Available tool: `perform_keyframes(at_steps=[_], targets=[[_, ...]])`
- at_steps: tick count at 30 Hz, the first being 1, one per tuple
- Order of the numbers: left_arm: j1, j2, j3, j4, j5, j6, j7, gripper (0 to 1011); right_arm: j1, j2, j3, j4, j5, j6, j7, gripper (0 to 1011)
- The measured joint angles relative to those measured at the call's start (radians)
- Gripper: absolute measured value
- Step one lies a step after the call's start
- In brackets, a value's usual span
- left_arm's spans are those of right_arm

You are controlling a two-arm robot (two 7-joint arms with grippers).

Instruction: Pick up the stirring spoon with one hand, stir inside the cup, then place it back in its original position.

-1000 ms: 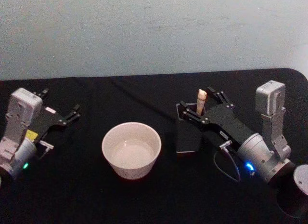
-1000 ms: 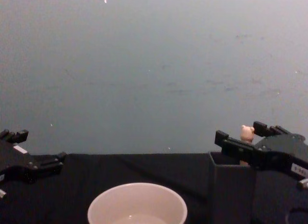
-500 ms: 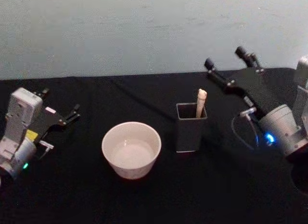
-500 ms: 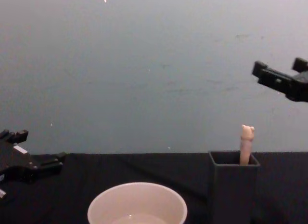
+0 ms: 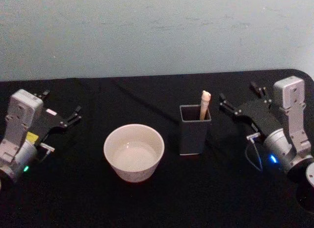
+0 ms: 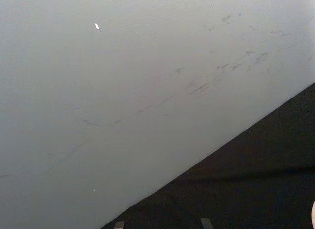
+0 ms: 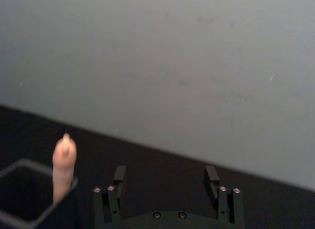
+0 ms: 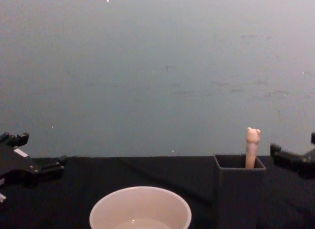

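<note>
One light, stiff stirring spoon [image 5: 205, 103] stands in the holder [image 5: 194, 135], best gripped at its beige handle; right gripper [image 5: 239, 97] and left gripper [image 5: 61, 110] both gape empty.

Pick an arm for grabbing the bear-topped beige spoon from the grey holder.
Right. The right gripper, jaws open, sits just beside the dark grey square holder with the bear-topped beige spoon; the left gripper lies to the left of the cream round cup.
</note>
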Motion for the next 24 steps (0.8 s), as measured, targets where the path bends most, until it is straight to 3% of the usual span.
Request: perform_keyframes(at_steps=[7,24], targets=[[0.0,0.0,0.0,0.0,0.0,0.0,0.0,1001,-0.002,-0.016,-0.006,0.042,-0.033,0.027,0.006,1002],[0.0,0.0,0.0,0.0,0.0,0.0,0.0,1001,-0.001,-0.014,-0.006,0.038,-0.031,0.026,0.006,1002]])
